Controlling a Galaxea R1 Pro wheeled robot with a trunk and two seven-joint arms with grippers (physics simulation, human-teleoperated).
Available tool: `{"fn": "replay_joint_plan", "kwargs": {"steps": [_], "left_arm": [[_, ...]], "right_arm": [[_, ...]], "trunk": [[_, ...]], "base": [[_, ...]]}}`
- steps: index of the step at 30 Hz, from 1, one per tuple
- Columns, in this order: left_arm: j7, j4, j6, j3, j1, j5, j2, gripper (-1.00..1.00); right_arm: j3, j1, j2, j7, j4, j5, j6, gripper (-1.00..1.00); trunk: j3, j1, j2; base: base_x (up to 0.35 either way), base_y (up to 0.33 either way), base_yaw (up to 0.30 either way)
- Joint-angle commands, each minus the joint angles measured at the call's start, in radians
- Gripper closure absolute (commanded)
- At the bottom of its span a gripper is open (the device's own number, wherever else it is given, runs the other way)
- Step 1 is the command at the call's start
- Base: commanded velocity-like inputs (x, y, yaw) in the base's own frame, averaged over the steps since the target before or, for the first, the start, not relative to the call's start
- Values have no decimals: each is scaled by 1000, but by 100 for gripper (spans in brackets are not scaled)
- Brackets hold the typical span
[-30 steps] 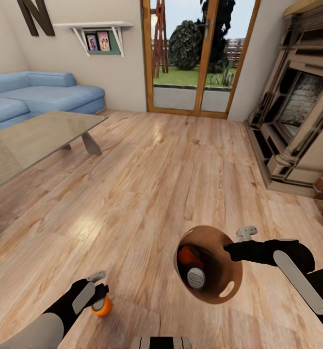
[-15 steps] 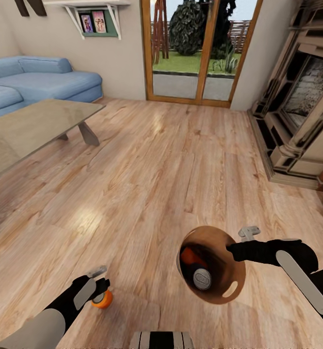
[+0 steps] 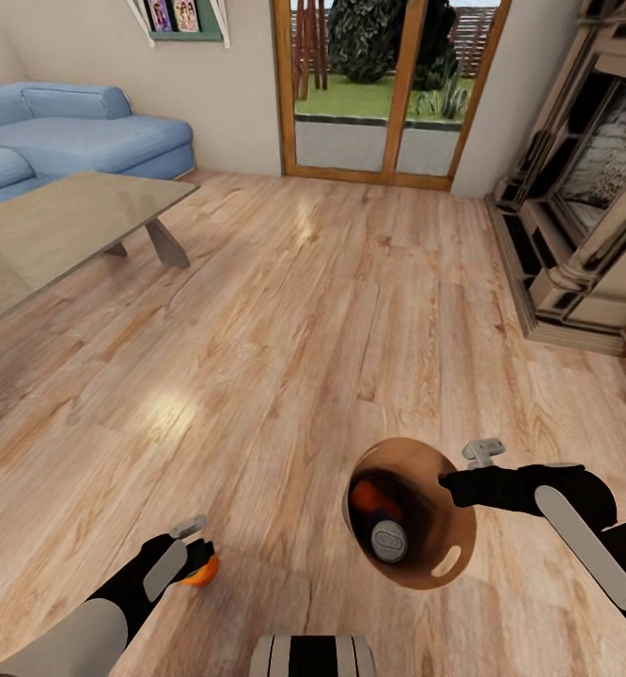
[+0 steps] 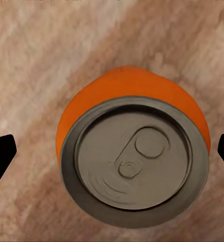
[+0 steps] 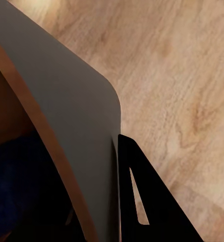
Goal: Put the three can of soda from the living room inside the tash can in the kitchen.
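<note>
My right gripper [image 3: 447, 487] is shut on the rim of the trash can [image 3: 416, 564], holding it off the wood floor and tipped toward me. In its brown inside lie an orange soda can [image 3: 367, 495] and a dark blue one with a silver top [image 3: 389, 541]. The right wrist view shows the bin's grey wall [image 5: 76, 126] with one black finger [image 5: 142, 201] against its outside. The third soda can [image 3: 201, 571], orange, stands on the floor under my left gripper [image 3: 191, 557]. From above, its silver top [image 4: 134, 159] sits between the spread fingertips [image 4: 1, 156], which do not touch it.
The grey low table [image 3: 59, 230] and the blue sofa [image 3: 69, 141] stand at the left. A wood-framed glass door [image 3: 379, 94] is straight ahead, with the fireplace [image 3: 586, 197] on the right. Open wood floor [image 3: 304, 329] lies between them.
The head view has tilted down, so the room has slid up the picture. My left gripper has closed in on the orange can from above. The right arm and bin have held still.
</note>
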State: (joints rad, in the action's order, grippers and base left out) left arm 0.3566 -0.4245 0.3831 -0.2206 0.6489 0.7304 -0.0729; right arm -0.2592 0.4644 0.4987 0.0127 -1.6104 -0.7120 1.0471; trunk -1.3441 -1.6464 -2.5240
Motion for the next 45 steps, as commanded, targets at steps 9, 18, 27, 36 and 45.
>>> {"fn": "replay_joint_plan", "kwargs": {"steps": [9, 18, 27, 36, 45], "left_arm": [[-5, -1, -8, -4, 0, -1, 1, 100], [-5, -5, -7, -1, -1, 4, 3, 100], [-5, -14, -9, 1, -3, 5, 7, 100], [2, -218, 3, 11, -76, 6, -4, 100], [168, -951, 262, 3, -216, 28, 41, 100]], "right_arm": [[0, 0, 0, 4, -1, -31, 0, 100], [0, 0, -1, 4, 0, -32, 0, 100], [1, -1, -2, 5, 0, -32, 0, 100], [3, -1, -2, 4, 1, -40, 0, 100], [0, 9, -11, 2, 59, -40, 0, 100]], "trunk": [[0, 0, 0], [8, 1, 0], [43, 5, 3], [77, 9, 5], [104, 12, 6]], "base": [[0, 0, 0], [0, 0, 0], [0, 0, 0], [0, 0, 0], [0, 0, 0]]}}
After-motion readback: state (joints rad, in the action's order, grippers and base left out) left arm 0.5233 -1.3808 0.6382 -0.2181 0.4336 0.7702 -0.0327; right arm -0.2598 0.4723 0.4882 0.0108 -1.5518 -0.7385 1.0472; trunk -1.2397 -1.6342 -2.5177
